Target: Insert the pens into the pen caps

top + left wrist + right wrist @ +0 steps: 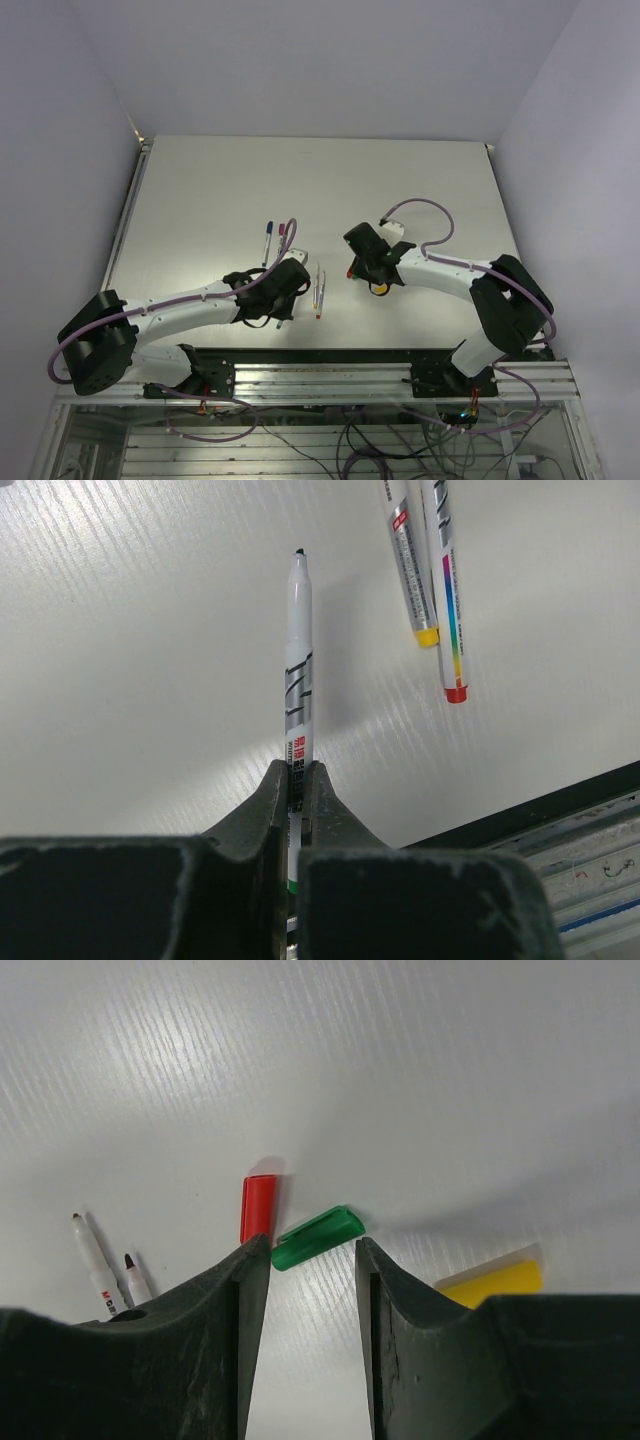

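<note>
Squeezing tight, the left gripper (pixel 298 772) holds one pen (pixel 299 650) between its two dark fingers (pixel 258 815). The pen sticks straight out past the fingertips. Its small dark tip is at the far end, and a bit of green shows low down between the fingers. I cannot tell if the pen touches the white table (pixel 120 680). Up and to the right in the left wrist view, two more pens lie side by side on the table, apart from the held one. One is the yellow-end pen (pixel 412 570) and the other is the red-end pen (pixel 448 600).

The right gripper (pixel 310 1260) has its fingers spread apart and holds nothing. The green cap (pixel 318 1237) lies tilted on the table, just past the gap between the fingertips. The red cap (pixel 258 1208) lies just beside it on the left. The yellow cap (pixel 495 1282) lies off to the right, partly hidden behind a finger. At the far left of this view, two pen tips (pixel 92 1255) peek out. I cannot tell which pens they belong to.

From the top view, both arms reach in toward the middle of the table. Two more pens lie farther back, the blue-marked pen (pixel 268 243) and the pink-marked pen (pixel 282 238).
</note>
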